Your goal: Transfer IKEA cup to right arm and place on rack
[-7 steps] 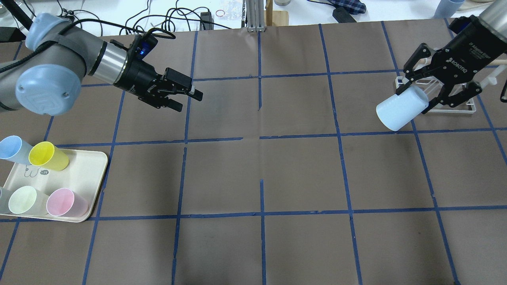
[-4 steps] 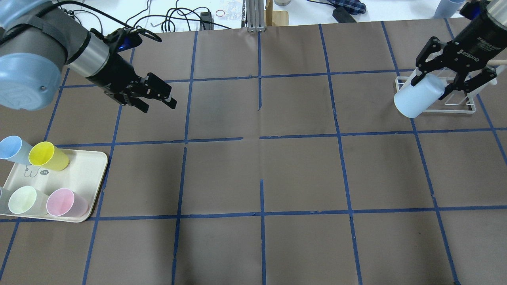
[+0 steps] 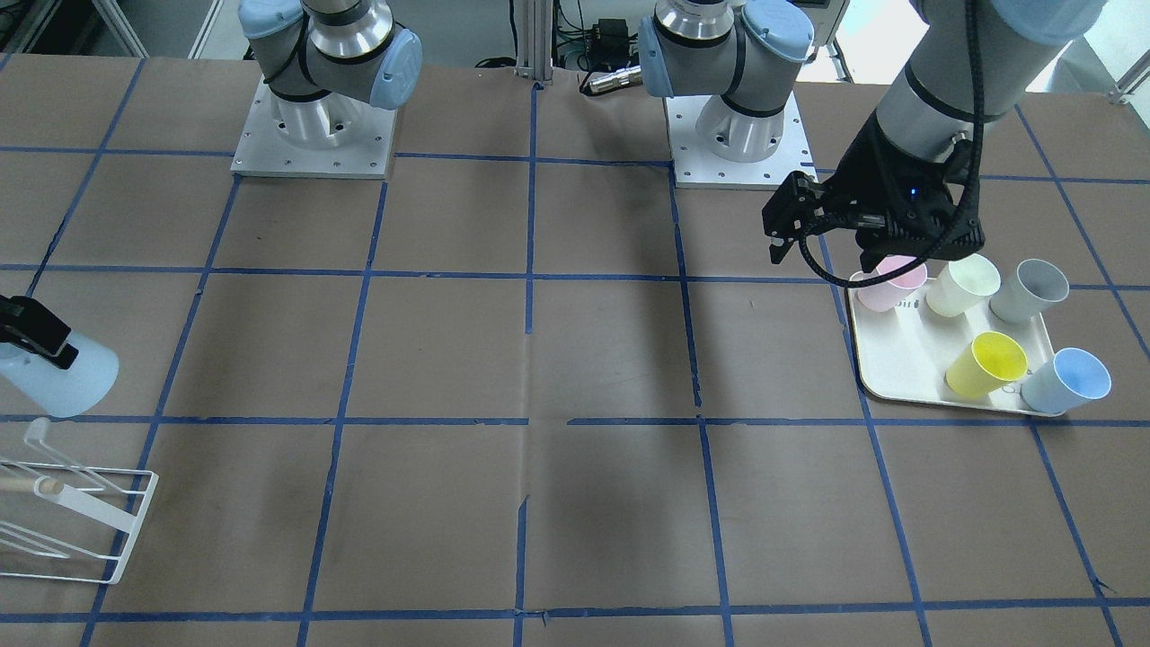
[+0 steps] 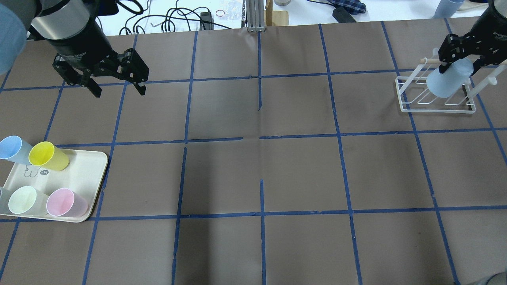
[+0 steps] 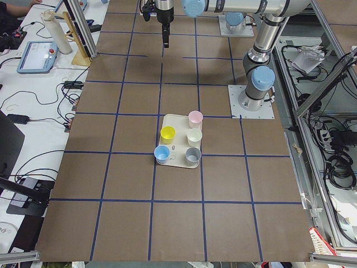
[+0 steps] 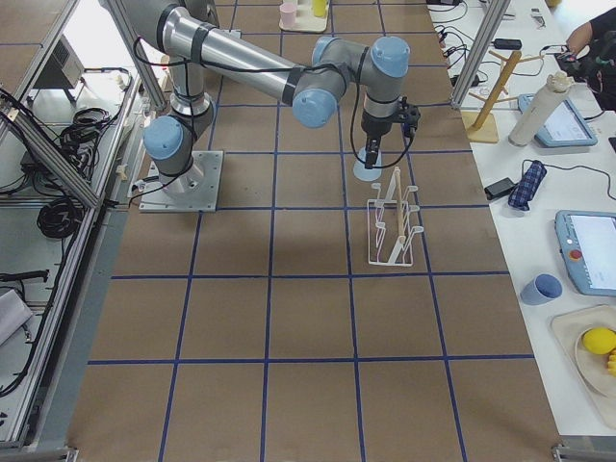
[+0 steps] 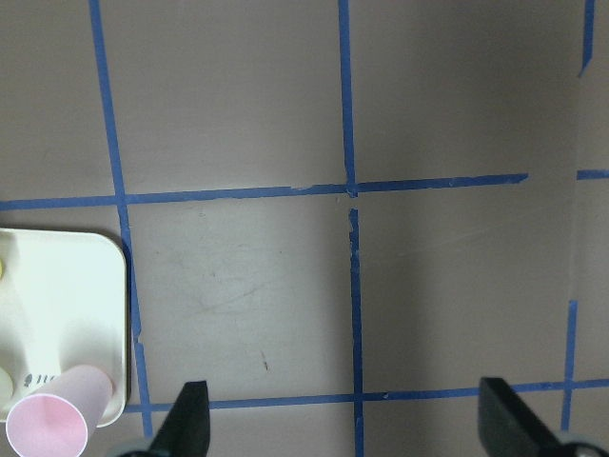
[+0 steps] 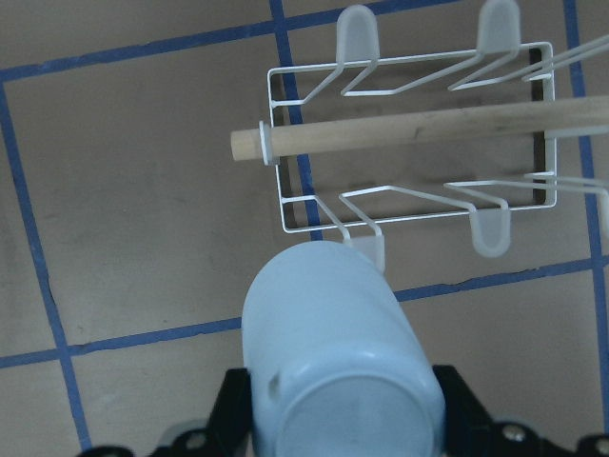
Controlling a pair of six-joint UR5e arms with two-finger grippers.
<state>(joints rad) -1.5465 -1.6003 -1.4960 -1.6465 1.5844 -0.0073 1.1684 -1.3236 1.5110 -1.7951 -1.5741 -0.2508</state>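
My right gripper [image 4: 458, 70] is shut on the IKEA cup [image 4: 449, 83], a pale-blue tumbler held mouth-down and tilted. The cup hangs over the white wire rack [image 4: 435, 111] at the far right. In the right wrist view the cup [image 8: 328, 343] sits just short of the rack's near prongs [image 8: 363, 249], below the wooden dowel [image 8: 419, 133]. The cup [image 3: 67, 377] also shows above the rack [image 3: 99, 508] in the front view. My left gripper [image 4: 119, 90] is open and empty, pointing down over bare table at the far left; its fingers [image 7: 186, 424] frame only taped table top.
A cream tray [image 4: 81, 174] at the near left holds a second light-blue cup [image 4: 11, 148], a yellow cup [image 4: 45, 155], a pale-green cup [image 4: 23, 200], a pink cup [image 4: 63, 202] and a grey one at the edge. Cables and clutter lie beyond the far table edge.
My right gripper carried the cup right and away, from beside the rack to over it, turning it more mouth-down. My left arm drew back to the left and now points downward.
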